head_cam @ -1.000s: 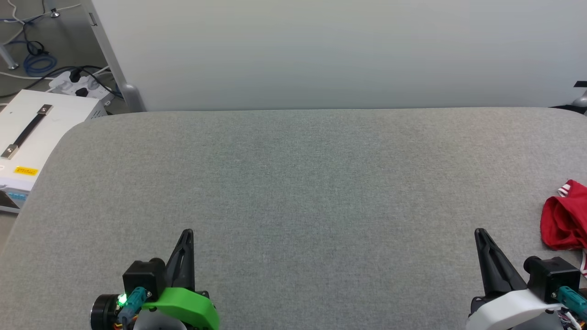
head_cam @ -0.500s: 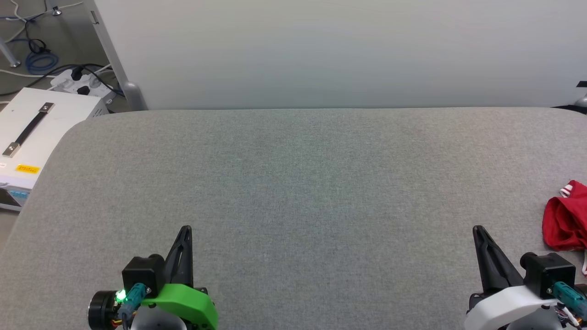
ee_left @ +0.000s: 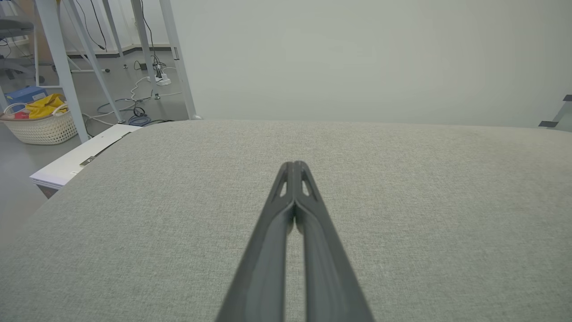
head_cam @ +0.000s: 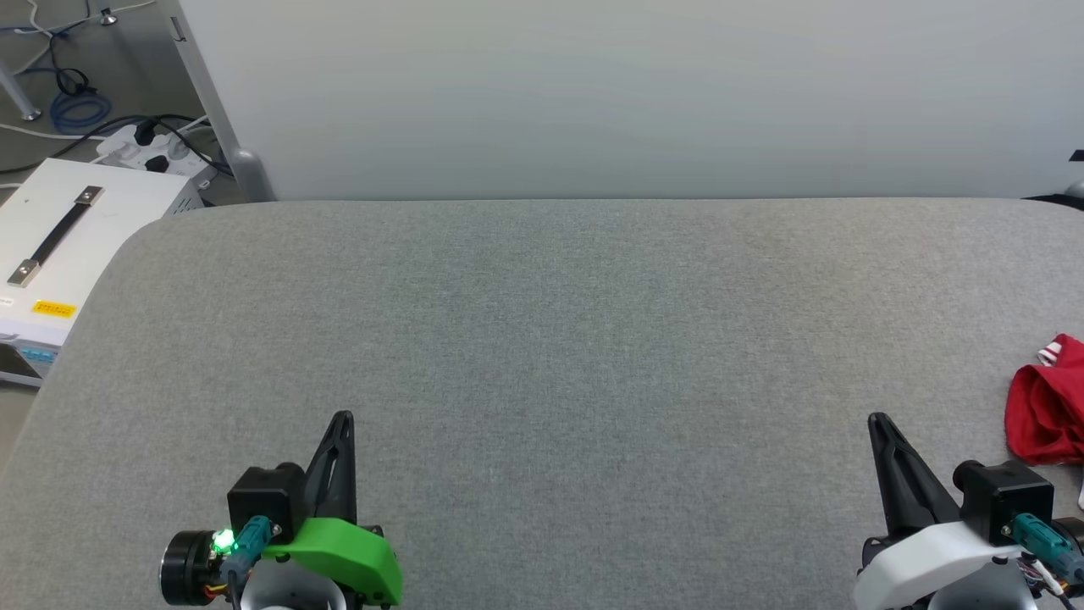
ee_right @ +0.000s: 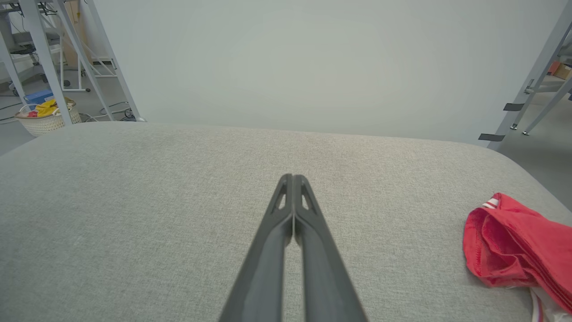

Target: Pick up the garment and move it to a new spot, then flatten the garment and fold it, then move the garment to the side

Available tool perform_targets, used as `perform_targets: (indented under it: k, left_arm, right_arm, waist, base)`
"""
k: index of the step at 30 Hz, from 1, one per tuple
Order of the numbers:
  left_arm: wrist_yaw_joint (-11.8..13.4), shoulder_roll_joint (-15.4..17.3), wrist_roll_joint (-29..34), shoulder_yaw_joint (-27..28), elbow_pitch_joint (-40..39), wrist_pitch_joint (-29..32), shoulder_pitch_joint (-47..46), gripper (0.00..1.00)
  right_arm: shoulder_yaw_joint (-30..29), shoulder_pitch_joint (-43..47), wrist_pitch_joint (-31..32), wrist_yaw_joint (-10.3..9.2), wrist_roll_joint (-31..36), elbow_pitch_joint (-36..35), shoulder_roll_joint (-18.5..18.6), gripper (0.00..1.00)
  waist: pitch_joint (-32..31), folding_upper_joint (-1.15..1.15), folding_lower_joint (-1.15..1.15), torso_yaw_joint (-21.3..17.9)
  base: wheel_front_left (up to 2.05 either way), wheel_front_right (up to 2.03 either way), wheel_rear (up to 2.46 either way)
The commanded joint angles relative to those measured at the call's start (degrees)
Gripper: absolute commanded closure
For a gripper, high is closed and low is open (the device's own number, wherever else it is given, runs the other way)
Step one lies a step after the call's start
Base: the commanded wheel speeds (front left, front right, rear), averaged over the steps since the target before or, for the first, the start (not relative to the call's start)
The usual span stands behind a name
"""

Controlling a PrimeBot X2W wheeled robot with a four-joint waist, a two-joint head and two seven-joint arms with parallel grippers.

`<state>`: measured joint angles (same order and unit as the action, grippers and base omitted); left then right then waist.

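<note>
The garment (head_cam: 1050, 407), bright red with a white striped trim, lies bunched at the right edge of the grey cloth-covered table (head_cam: 576, 322). In the right wrist view the garment (ee_right: 514, 246) sits low on the right, cut off by the frame. My right gripper (head_cam: 877, 420) is shut and empty, to the left of the garment and apart from it; its fingertips (ee_right: 292, 179) meet. Over the table's near left, my left gripper (head_cam: 342, 418) is shut and holds nothing, fingertips (ee_left: 293, 165) pressed together.
A white case with a black handle (head_cam: 59, 246) stands off the table's left side, with cables and a power strip (head_cam: 144, 152) on the floor behind it. A pale panel (head_cam: 627, 93) rises along the far edge. A wicker basket (ee_left: 42, 125) and metal frame legs (ee_left: 62, 67) stand further left.
The head camera has shifted slightly, so the garment sits a little further right in view. Both grippers stay shut and in place.
</note>
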<state>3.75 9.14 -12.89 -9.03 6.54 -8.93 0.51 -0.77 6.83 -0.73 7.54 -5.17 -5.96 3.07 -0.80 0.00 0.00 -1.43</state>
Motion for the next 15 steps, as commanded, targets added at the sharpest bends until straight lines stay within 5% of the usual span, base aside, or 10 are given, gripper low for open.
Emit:
perform_targets:
  k: [1, 15]
  left_arm:
    - [-0.35, -0.42, 0.79, 0.44, -0.53, 0.35, -0.2, 1.0]
    - [-0.99, -1.51, 3.05, 2.04, -1.65, 1.96, -0.26, 1.0]
  right_arm:
    - [0.14, -1.29, 0.19, -0.02, 0.52, 0.34, -0.05, 1.0]
    - [0.26, -2.32, 0.29, -0.03, 1.39, 1.39, -0.08, 1.0]
  waist:
    - [0.02, 0.0, 0.0, 0.03]
    - [0.16, 0.0, 0.0, 0.29]
  base:
    - [0.0, 0.0, 0.0]
    - [0.0, 0.0, 0.0]
